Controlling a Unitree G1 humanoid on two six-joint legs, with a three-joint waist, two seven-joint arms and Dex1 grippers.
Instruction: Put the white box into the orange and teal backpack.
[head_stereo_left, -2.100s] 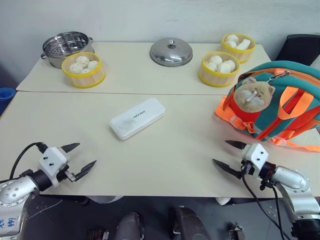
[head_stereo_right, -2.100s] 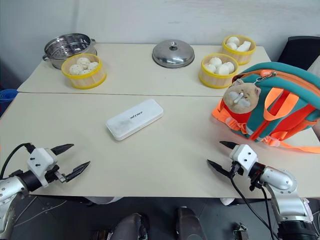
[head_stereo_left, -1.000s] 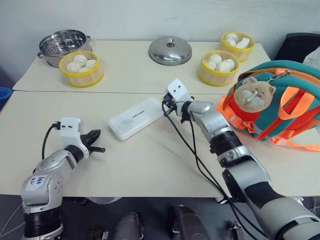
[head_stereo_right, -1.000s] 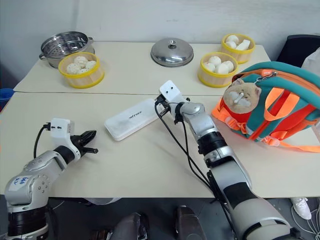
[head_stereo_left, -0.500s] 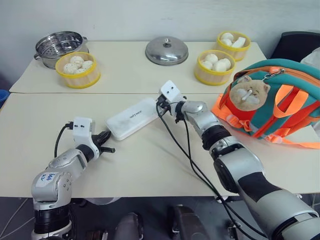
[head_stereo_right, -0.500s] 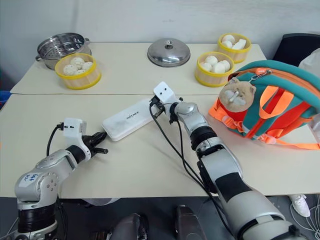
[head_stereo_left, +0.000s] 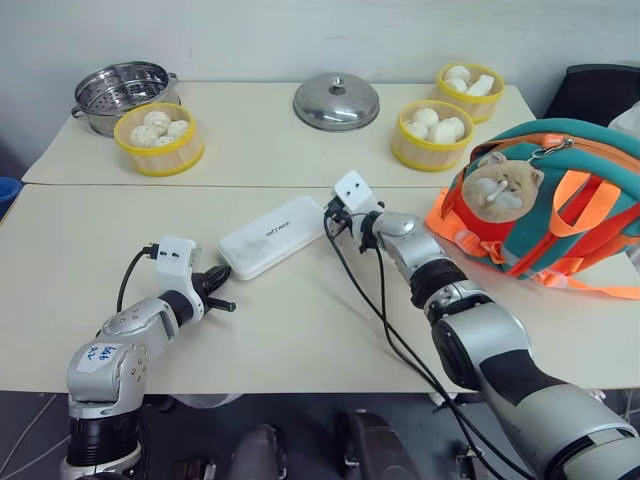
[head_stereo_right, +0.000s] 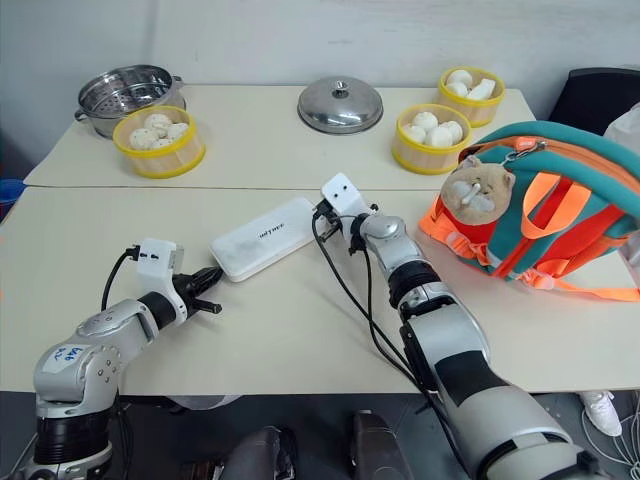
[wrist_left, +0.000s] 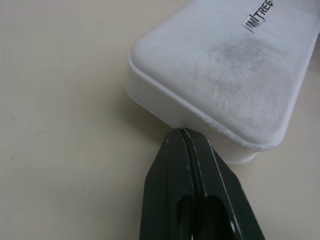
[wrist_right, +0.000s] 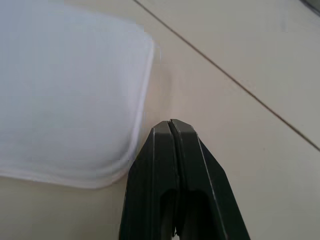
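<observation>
On the near table, mid-scene: white box (head_stereo_left: 275, 236) lying flat, aslant, well left of orange and teal backpack (head_stereo_left: 560, 205). Left gripper (wrist_left: 182, 134) pinched shut at near-left end. Right gripper (wrist_right: 170, 124) likewise closed beside far-right end. Probably rigid, light, smooth, slippery; best squeezed end to end between both tips.

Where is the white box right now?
The white box lies flat mid-table, between the shut left gripper and right gripper, left of the orange and teal backpack.
</observation>
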